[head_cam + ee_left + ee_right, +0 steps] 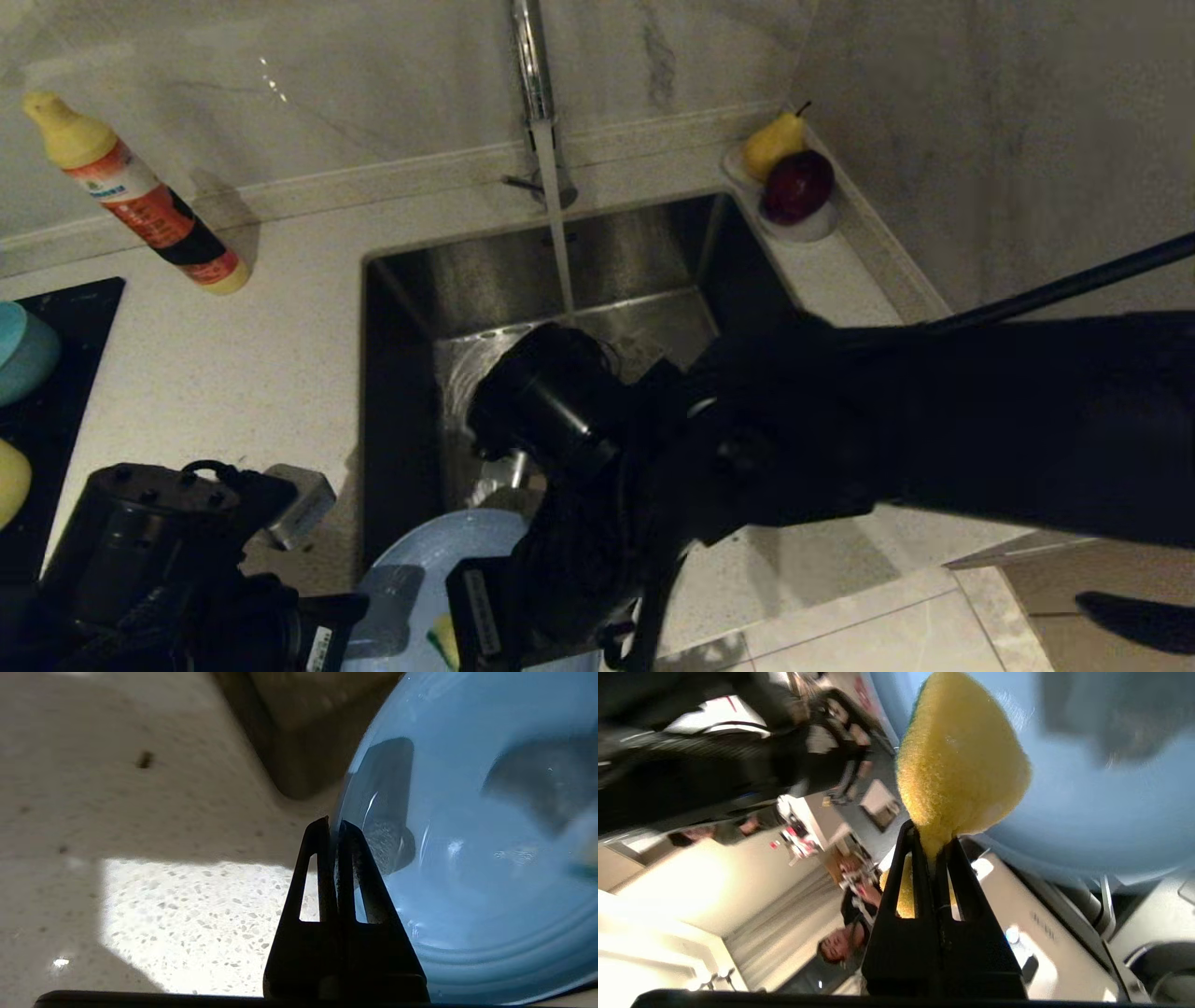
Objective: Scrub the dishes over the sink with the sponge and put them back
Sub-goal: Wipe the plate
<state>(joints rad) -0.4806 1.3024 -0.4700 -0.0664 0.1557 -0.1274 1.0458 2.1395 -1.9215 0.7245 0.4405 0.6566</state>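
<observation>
The light-blue plate point(425, 560) hangs tilted over the near edge of the sink point(644, 252). My left gripper point(332, 826) is shut on the plate's point(467, 858) left rim, one finger on each face. My right gripper point(933, 835) is shut on the yellow sponge point(962, 765), which presses against the plate's point(1087, 812) face. In the head view the sponge point(441, 637) peeks out low on the plate beside the right arm point(840, 420). A teal bowl point(23, 350) and a pale-yellow bowl point(11, 481) sit on a black mat point(65, 308) at far left.
Water point(558, 243) runs from the chrome tap point(532, 65) into the basin. A detergent bottle point(140, 196) stands on the counter at back left. A pear point(773, 142) and a red apple point(798, 185) rest in a white dish point(812, 224) at the corner. A person point(840, 947) stands behind.
</observation>
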